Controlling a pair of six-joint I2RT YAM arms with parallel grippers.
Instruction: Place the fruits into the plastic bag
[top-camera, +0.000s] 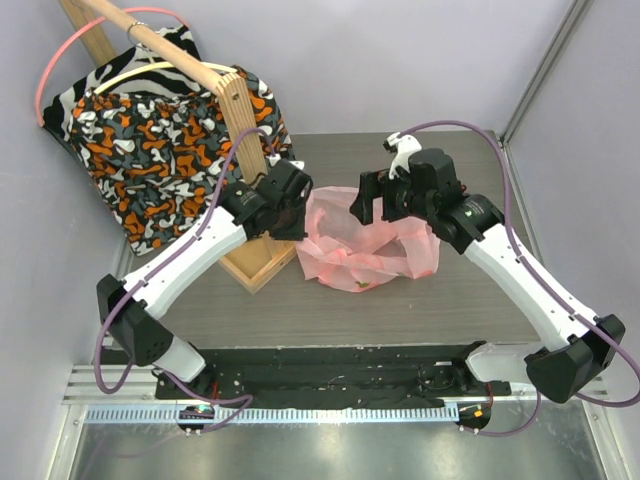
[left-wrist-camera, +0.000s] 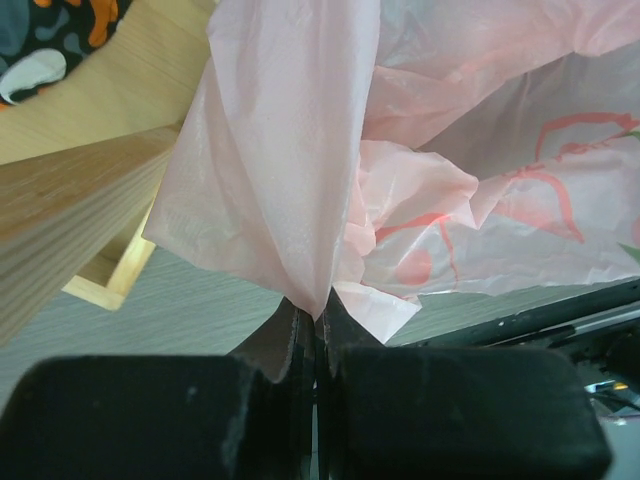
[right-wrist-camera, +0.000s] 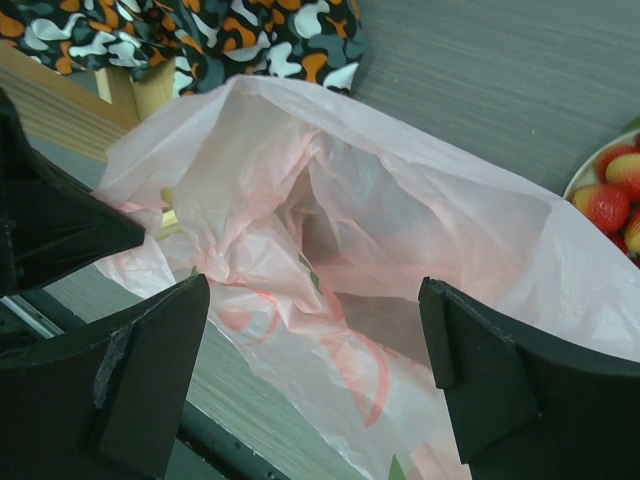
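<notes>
The pink plastic bag (top-camera: 362, 245) lies crumpled in the middle of the table, its mouth held open. My left gripper (top-camera: 290, 212) is shut on the bag's left edge (left-wrist-camera: 290, 200), pinching the film between its jaws. My right gripper (top-camera: 372, 200) is open and empty above the bag's mouth (right-wrist-camera: 330, 240). Red strawberry-like fruits (right-wrist-camera: 612, 195) lie on a pale plate (right-wrist-camera: 580, 175) at the right edge of the right wrist view. The other fruits are out of view.
A wooden frame (top-camera: 255, 255) stands left of the bag, draped with an orange-black patterned cloth (top-camera: 160, 150). Its wood (left-wrist-camera: 90, 190) is close beside my left gripper. Grey walls enclose the table at the back and sides.
</notes>
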